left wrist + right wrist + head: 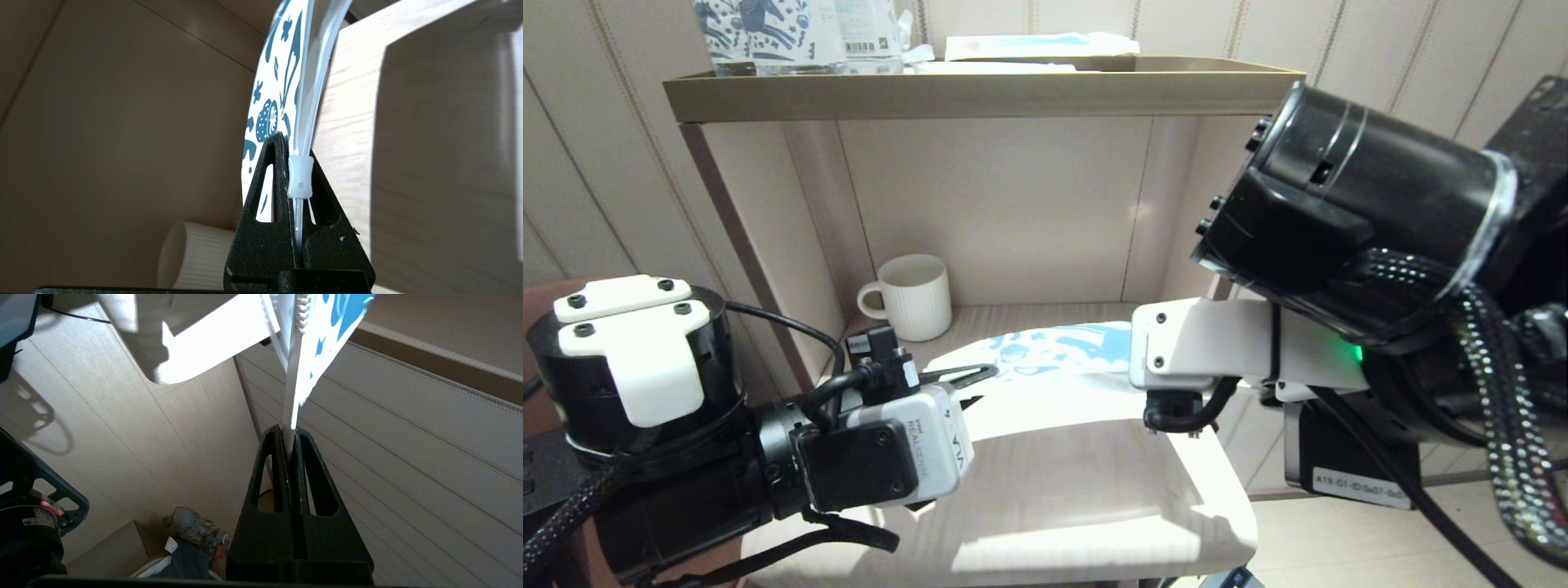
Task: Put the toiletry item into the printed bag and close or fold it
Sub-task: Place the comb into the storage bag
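Observation:
The printed bag (1054, 347), white with a blue leaf and flower print, hangs stretched between my two grippers above the lower shelf board (1062, 482). My left gripper (294, 151) is shut on the bag's zip edge (304, 81), and the small white zip slider (300, 177) sits between its fingers. The same gripper's black fingers (968, 377) show in the head view at the bag's left end. At the bag's other end my right gripper (291, 435) is shut on the white edge strip (291, 396). No view shows the toiletry item.
A ribbed white mug (915, 296) stands at the back left of the shelf, close behind the bag. The top tray (980, 90) carries a horse-patterned package (792, 33) and flat packets. Side panels wall in the niche. Crumpled cloth (192, 531) lies on the floor.

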Robot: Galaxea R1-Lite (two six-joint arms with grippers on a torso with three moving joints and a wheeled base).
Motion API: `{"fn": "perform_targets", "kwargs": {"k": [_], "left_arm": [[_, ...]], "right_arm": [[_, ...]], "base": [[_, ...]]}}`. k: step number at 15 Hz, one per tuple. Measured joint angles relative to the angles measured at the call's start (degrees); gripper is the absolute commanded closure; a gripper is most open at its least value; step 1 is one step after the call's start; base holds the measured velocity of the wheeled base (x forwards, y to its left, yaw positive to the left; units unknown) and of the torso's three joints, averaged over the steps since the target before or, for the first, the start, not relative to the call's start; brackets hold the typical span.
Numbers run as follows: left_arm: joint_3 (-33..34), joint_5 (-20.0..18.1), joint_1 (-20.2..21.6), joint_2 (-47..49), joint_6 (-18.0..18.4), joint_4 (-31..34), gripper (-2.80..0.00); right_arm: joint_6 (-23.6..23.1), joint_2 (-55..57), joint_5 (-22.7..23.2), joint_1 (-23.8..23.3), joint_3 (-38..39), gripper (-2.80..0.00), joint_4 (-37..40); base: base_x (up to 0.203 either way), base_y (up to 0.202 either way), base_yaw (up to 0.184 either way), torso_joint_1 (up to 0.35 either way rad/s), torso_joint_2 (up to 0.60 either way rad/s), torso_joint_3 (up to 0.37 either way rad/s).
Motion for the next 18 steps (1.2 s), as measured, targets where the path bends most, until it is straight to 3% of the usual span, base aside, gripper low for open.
{"fn": "perform_targets", "kwargs": {"k": [6, 18], "left_arm": [[0.83, 0.61, -1.12, 0.5, 4.16, -2.89, 0.0], [1.71, 0.63, -5.25, 2.07, 4.29, -2.84, 0.0]], "right_arm": [[-0.16, 0.65, -0.09, 0.06, -0.02, 0.0, -2.01], [-0.55, 3.01, -0.45, 0.48, -0.35, 0.0, -5.13]], "base": [[0.0, 0.0, 0.0, 0.0, 0.0, 0.0], [0.0, 0.0, 0.0, 0.0, 0.0, 0.0]]}}
